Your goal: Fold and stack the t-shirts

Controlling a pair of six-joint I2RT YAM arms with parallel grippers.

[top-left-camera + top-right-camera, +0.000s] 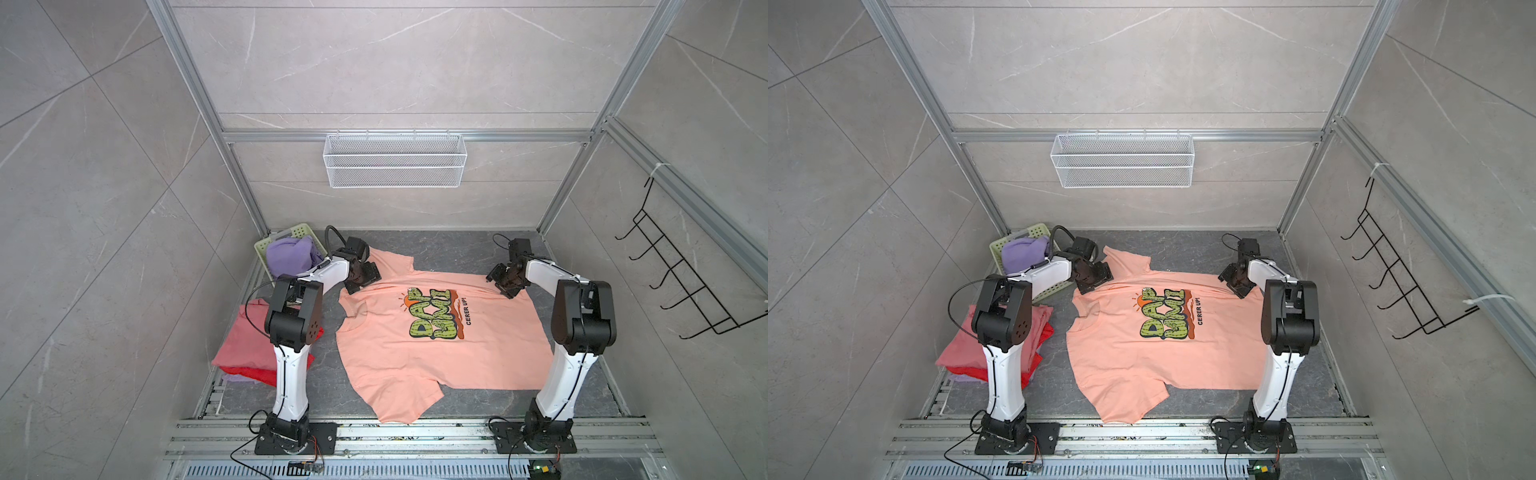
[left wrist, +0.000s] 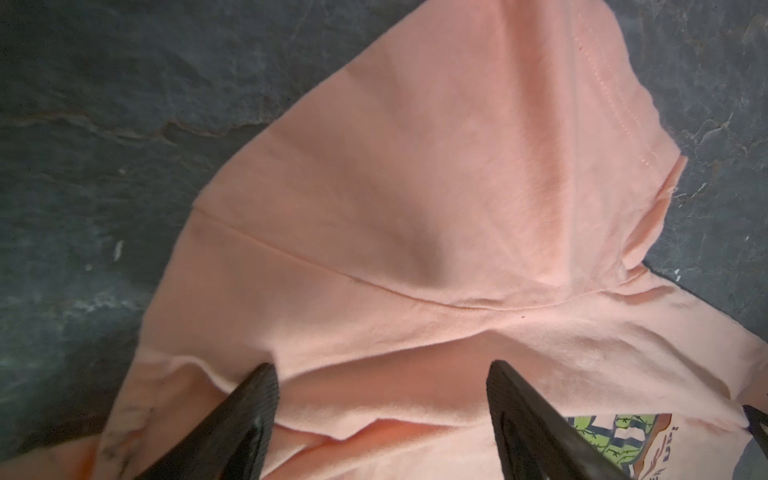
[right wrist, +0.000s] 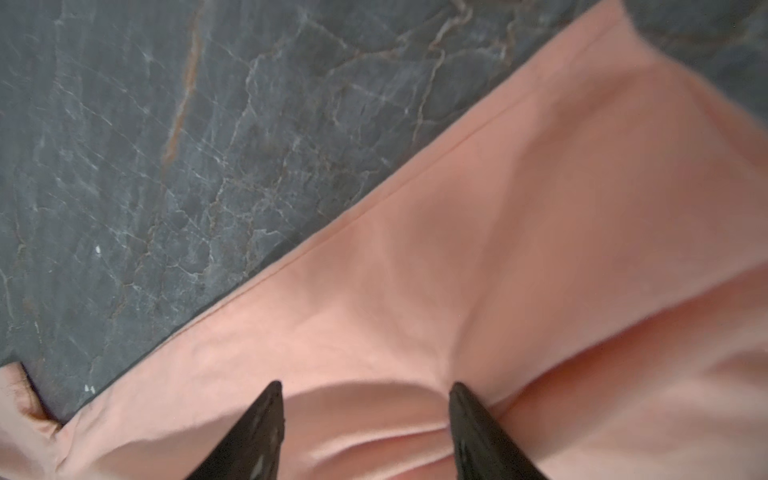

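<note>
Peach tee (image 1: 440,357): spread flat, print up, middle of bench (image 1: 457,249), one sleeve at near edge.
Left jaws: apart, tips on far sleeve seam.
Right jaws: apart, cloth humped between, far side edge near hem.
Handling: likely light, limp, wrinkles easily; pinch far edge at both ends.
Folded stack (image 1: 245,345): left edge.
</note>
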